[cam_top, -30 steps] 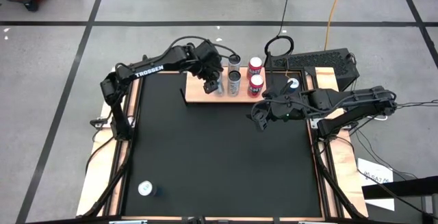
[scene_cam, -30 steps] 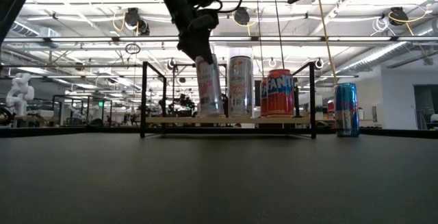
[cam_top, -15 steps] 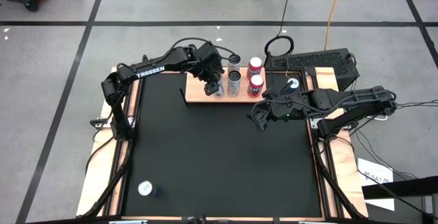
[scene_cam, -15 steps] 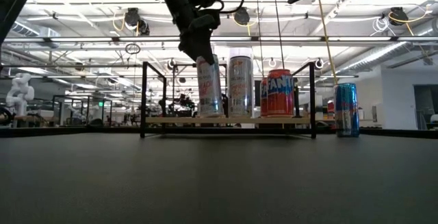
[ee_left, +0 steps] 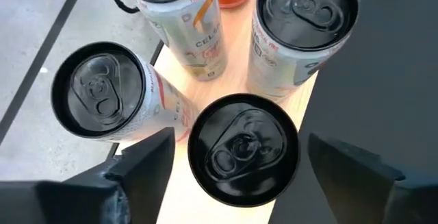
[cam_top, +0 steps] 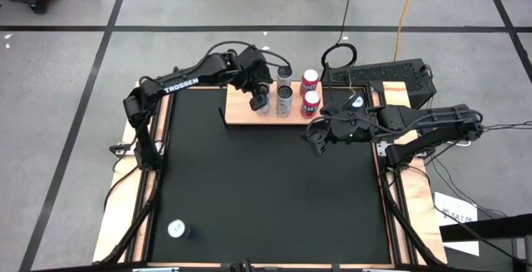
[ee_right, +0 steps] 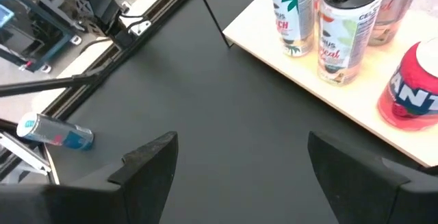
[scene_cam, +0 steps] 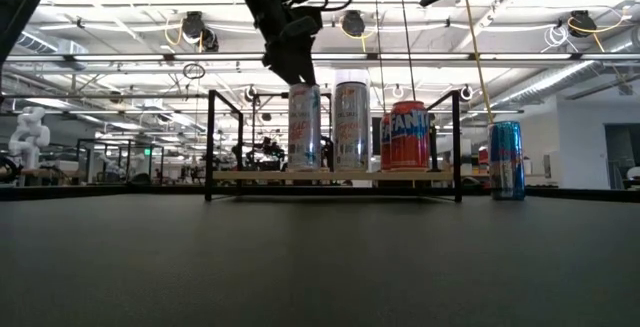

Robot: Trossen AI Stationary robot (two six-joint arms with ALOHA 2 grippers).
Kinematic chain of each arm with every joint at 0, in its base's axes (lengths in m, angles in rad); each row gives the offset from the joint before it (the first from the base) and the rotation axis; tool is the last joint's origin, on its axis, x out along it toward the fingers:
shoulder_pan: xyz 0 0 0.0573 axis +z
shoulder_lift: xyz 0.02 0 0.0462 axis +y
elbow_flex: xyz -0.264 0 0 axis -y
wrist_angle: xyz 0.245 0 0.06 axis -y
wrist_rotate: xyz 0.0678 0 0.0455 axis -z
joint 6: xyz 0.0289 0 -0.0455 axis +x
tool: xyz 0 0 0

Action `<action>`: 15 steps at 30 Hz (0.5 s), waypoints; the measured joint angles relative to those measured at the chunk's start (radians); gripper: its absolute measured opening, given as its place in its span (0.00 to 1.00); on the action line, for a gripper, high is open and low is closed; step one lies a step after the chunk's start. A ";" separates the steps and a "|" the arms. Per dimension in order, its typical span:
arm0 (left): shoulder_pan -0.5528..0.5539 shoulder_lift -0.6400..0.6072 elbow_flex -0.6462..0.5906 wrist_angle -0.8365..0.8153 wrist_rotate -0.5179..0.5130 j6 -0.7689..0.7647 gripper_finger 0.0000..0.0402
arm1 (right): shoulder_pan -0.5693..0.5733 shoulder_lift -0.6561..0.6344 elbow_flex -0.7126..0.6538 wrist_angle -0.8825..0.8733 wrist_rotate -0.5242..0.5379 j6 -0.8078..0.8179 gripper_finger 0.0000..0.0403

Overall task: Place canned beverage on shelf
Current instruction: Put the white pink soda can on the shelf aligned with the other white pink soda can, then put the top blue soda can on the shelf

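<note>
The light-wood shelf (cam_top: 239,116) stands at the far middle of the black mat and bears several upright cans. My left gripper (cam_top: 259,97) is open just above the nearest-left can (ee_left: 243,159), a white can with a dark top that stands upright on the board (scene_cam: 304,127). Its fingers stand on either side of the can's top, apart from it, and in the low view the gripper (scene_cam: 295,67) is above the can. My right gripper (cam_top: 314,143) is open and empty over the mat, to the right of the shelf; it also shows in the right wrist view (ee_right: 246,169).
Three tall white cans (cam_top: 285,99) and two red cans (cam_top: 311,101) stand close beside the placed can. A blue can (cam_top: 356,101) stands right of the shelf. Another blue can (cam_top: 176,229) stands at the mat's near left. Black frame rails (scene_cam: 209,145) rise at the shelf's ends.
My left gripper held the white can tilted on the shelf board. The can has come upright and stands on the board. The gripper has let go of it and risen a little, so it is now above the can's top.
</note>
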 joint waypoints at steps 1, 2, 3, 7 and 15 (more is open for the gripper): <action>0.001 0.001 0.002 -0.002 0.002 0.000 0.83 | -0.002 -0.005 0.000 0.000 0.000 0.000 0.77; 0.001 0.003 0.004 -0.004 0.006 -0.001 0.84 | -0.002 -0.009 0.000 0.001 0.000 0.000 0.77; 0.001 0.003 0.007 -0.005 0.008 -0.001 0.85 | -0.002 -0.015 0.000 0.001 0.000 0.001 0.77; 0.001 0.003 0.051 -0.045 0.011 -0.003 0.86 | -0.002 -0.044 0.000 -0.003 0.030 0.020 0.77; 0.000 -0.017 0.230 -0.128 0.018 0.005 0.86 | -0.086 -0.127 0.000 -0.325 0.145 0.076 0.77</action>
